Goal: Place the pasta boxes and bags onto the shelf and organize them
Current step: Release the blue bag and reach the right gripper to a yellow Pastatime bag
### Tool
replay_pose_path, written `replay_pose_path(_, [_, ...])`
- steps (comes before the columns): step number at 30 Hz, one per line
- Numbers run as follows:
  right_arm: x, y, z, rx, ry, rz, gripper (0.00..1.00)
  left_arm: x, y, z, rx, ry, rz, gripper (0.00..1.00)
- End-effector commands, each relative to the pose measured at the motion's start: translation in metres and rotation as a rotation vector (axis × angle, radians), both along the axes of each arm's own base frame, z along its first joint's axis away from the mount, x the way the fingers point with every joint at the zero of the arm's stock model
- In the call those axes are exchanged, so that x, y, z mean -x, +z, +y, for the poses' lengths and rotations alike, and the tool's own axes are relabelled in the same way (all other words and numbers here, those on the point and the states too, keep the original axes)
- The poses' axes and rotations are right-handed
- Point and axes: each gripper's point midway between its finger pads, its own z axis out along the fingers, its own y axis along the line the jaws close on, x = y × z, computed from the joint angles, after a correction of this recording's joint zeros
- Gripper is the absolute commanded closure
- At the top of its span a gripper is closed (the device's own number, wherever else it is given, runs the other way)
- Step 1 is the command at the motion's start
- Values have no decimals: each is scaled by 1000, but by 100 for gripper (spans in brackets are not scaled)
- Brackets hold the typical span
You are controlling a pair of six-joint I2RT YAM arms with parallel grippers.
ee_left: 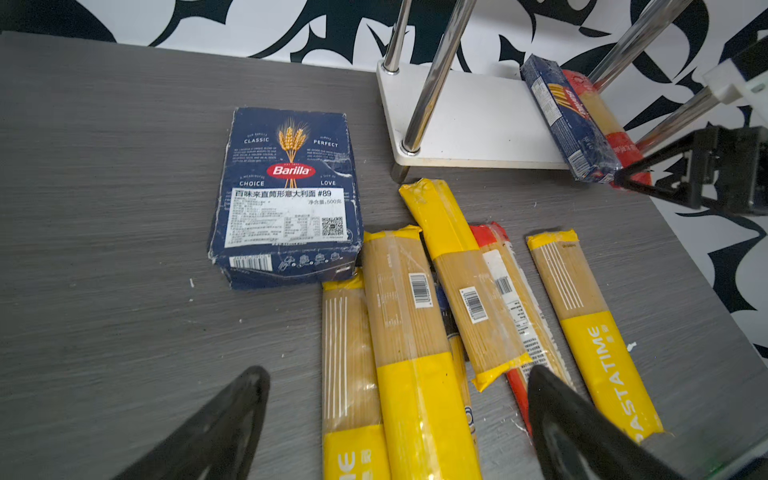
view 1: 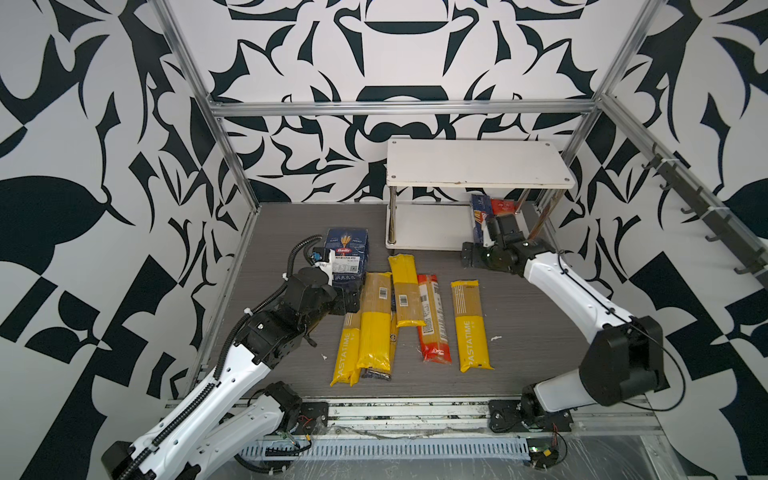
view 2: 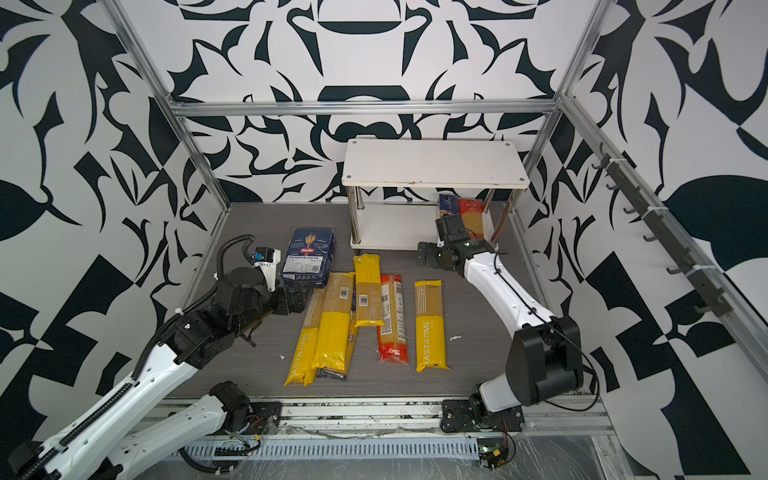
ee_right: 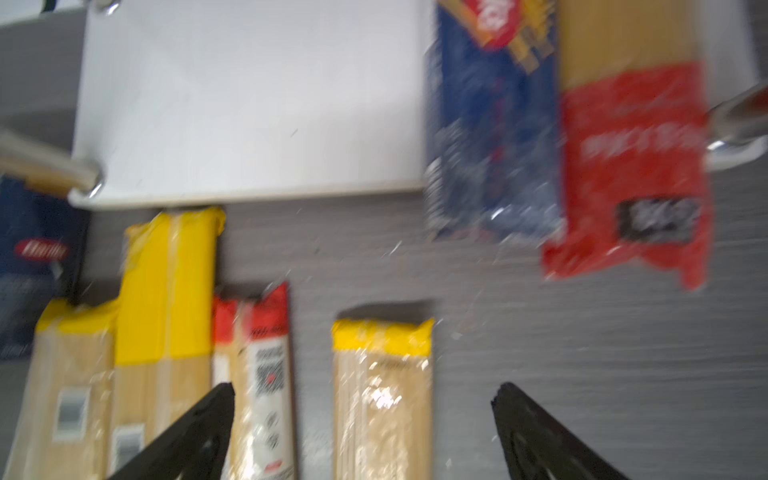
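The nearest risk sits on the lower board of the shelf (view 1: 428,226): the narrow Barilla box (ee_right: 494,145) and the red-ended bag (ee_right: 631,124) beside it lie at the right end with their near ends hanging past the front edge. The right tool (ee_right: 363,388) hovers just in front of them, its fingers apart and holding nothing. A careless sweep of that arm could catch an overhanging end and pull a package off, or skew the row. The front right chrome post (view 1: 523,203) stands close beside the red-ended bag and leaves little room. On the table (view 1: 519,311), several bags (view 1: 376,320) overlap in a loose pile, so lifting one may drag its neighbour. Their glossy film looks slippery, and a long packet gripped near one end would likely sag. The left tool (ee_left: 397,372) hangs over that pile, fingers spread wide and empty. The wide Barilla box (ee_left: 286,195) lies flat just beside the pile, navy with a white label, its corners scuffed. One yellow PASTATIME bag (view 1: 471,324) lies apart, straight and easy to reach.
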Motion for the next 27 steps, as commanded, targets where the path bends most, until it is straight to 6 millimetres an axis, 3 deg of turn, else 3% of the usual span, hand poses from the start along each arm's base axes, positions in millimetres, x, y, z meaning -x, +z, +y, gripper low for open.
replay_pose_path(1, [30, 6, 20, -16, 13, -8, 0, 14, -11, 14, -11, 31, 50, 1])
replay_pose_path(8, [91, -1, 105, -69, 193, 10, 0, 29, -6, 29, 4, 53, 37, 1])
replay_pose_path(13, [122, -15, 162, -61, 306, 37, 0, 38, 2, 38, 14, 62, 28, 1])
replay_pose_path(22, [155, -54, 246, -41, 436, 113, 0, 56, 8, 54, 31, 80, 18, 1])
replay_pose_path(27, [158, -60, 270, -60, 453, 132, 0, 63, 11, 64, 22, 98, 10, 1])
